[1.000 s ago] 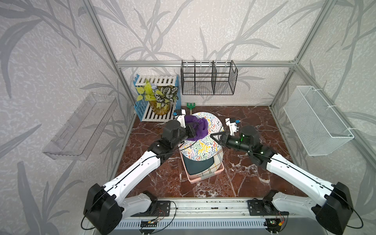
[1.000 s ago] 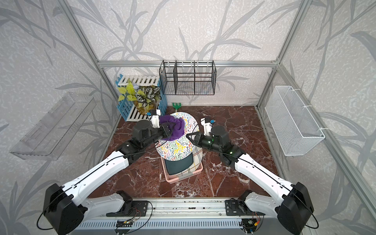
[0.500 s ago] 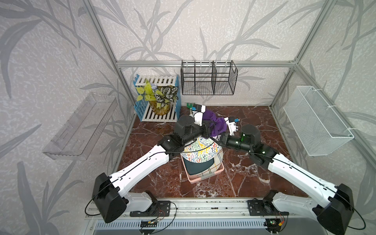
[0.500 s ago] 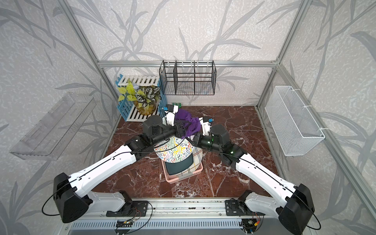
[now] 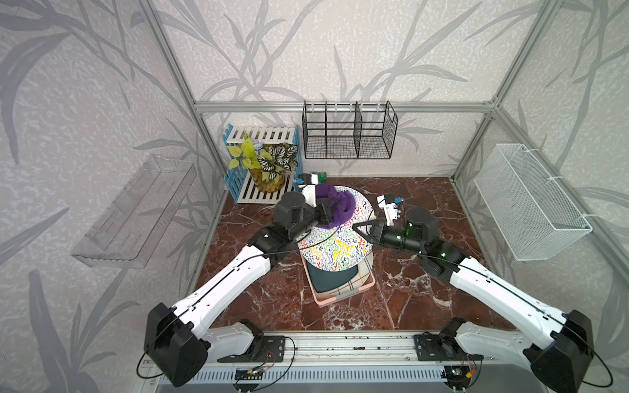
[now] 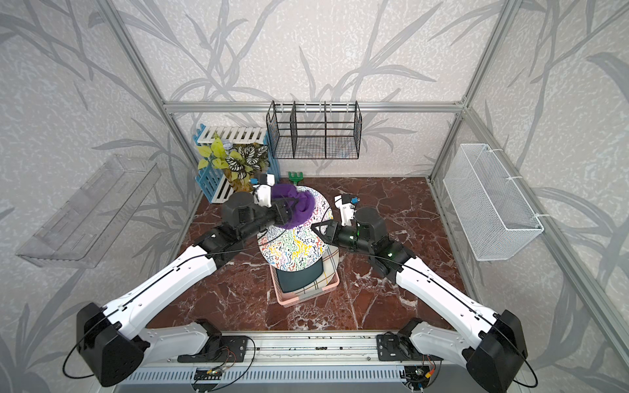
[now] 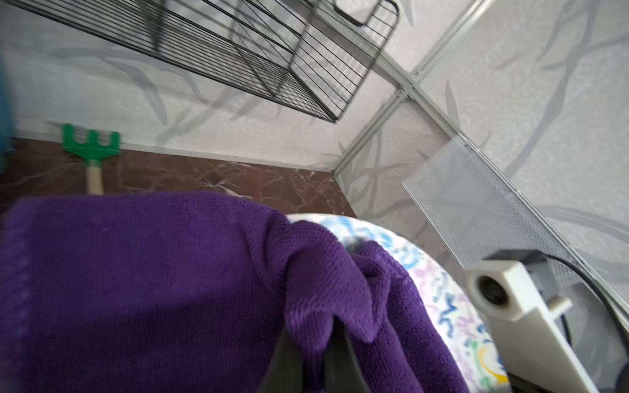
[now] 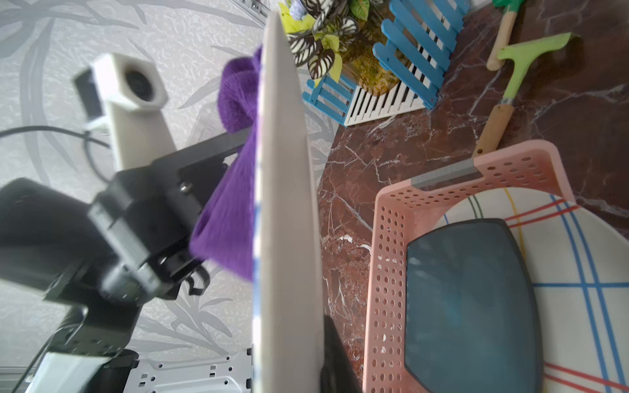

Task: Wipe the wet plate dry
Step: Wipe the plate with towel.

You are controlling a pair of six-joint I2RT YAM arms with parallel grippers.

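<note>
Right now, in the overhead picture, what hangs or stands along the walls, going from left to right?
clear plastic shelf → potted plant → black wire rack → white mesh basket

This is a lab's robot test cell, dressed to look homely. An aluminium frame [image 5: 340, 106] holds leaf-papered panels [image 5: 306, 51] around a marble-patterned bench [image 5: 282, 306]. On the walls hang a black wire rack [image 5: 347, 136], a white mesh basket [image 5: 531, 204] and a clear plastic tray [image 5: 136, 211]. A potted plant [image 5: 269, 163] stands in a slatted crate [image 5: 260, 134]. A front metal rail [image 5: 340, 343] carries the left arm [image 5: 224, 285], the right arm [image 5: 503, 299] and bare wiring [image 5: 258, 360].
</note>
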